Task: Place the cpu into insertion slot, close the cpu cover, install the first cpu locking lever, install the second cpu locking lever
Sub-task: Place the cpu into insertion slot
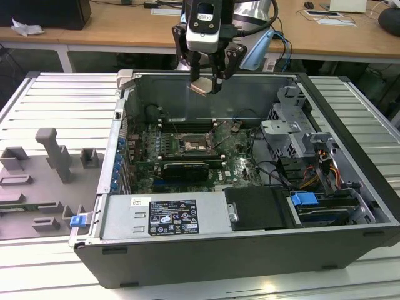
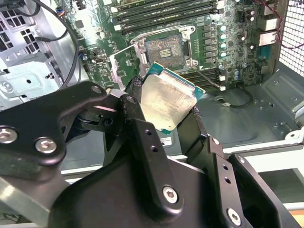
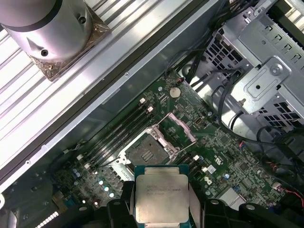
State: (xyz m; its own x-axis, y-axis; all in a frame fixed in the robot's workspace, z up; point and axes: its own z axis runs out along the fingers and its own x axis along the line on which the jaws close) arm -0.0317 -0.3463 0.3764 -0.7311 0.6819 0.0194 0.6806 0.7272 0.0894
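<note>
In the exterior view the end effector (image 1: pixel 209 80) hung above the far wall of the open computer case (image 1: pixel 350 156), which lay on the slatted tabletop (image 1: pixel 56 94). It was clamped on the cpu (image 1: pixel 201 87), held by two opposite edges with its pale face tilted rather than level. The insertion slot (image 1: pixel 190 145) sat on the green circuit board (image 1: pixel 240 165) down inside the case, well below the chip, nearer the camera and a little toward the exterior view's left. In the second wrist view the black fingers (image 2: pixel 134 97) pressed the chip from either side, and the slot, its dark centre bare, lay well beyond it on the board beside the long memory slots (image 2: pixel 164 12). The cpu cover (image 2: pixel 124 58) stood swung up from the edge of the slot, so the socket looked open to receive the chip. In the first wrist view the cpu (image 3: pixel 161 195) was in the foreground between the finger ends, and the insertion slot (image 3: pixel 145 153) lay just past its far edge, with clear air between them. There the chip's edges ran square to the picture while the slot's rim ran on a diagonal. The chip was slightly longer one way than the other. I judged that what counted was this mismatch in turn, together with the drop from chip to socket.
</note>
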